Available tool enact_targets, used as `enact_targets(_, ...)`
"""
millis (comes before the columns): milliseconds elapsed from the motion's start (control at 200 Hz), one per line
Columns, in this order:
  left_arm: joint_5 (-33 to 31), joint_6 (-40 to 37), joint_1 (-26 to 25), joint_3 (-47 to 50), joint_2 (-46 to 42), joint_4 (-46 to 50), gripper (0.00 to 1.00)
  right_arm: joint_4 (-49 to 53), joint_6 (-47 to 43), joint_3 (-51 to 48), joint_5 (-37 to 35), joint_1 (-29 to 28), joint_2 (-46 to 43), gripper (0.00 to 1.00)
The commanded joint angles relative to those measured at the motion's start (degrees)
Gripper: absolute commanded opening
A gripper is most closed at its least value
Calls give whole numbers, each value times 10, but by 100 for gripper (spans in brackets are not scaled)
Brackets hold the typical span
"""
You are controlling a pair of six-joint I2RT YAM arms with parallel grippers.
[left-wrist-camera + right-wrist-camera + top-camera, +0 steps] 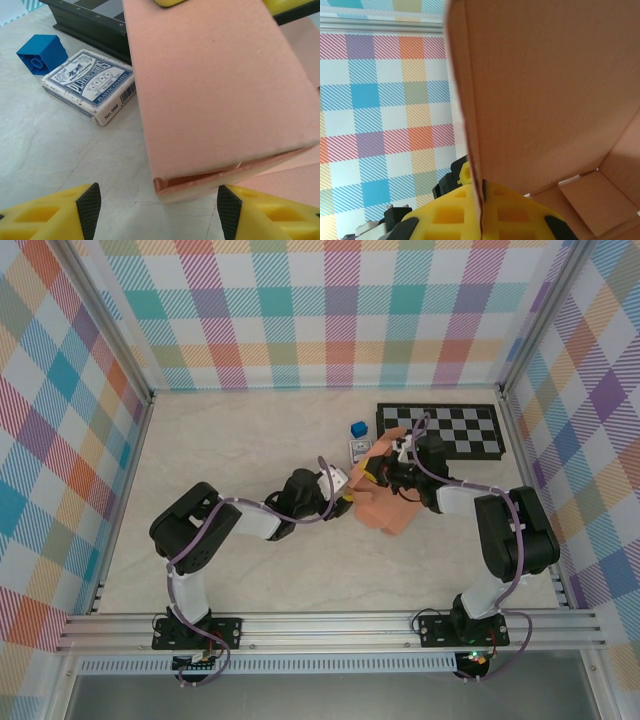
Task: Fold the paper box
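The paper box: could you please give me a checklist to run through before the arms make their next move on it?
1. Right jaws shut on a wall of the box: ok.
2. Left jaws open, one pad on each side of the box's near end, neither touching it: ok.
3. Near end closed: not ok, a slit gapes along its edge.
4. Card pack apart from the box: cannot tell, they lie very close.
5. Cube out of the way, beyond the pack: ok.

Salmon paper box (220, 95) (partly folded) held tilted
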State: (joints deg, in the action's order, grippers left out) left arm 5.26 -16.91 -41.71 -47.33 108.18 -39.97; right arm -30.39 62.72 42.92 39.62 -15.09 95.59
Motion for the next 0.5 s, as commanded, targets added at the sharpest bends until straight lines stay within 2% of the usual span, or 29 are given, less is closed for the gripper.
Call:
enact_targets(0, -52, 27, -11, -32, 13, -26, 65, 11, 15, -27, 5, -4, 11, 0)
enact_targets(140, -36, 37, -21, -26, 19, -59, 65, -20, 57, -37, -4, -4, 15, 0)
enact_targets(350, 22, 43, -21, -14, 26, -104, 65, -6, 50, -29, -9, -3, 10, 0)
enact_targets(495, 47, 66, -21, -32, 44, -116, 65, -49, 65, -39, 11, -2, 26, 0)
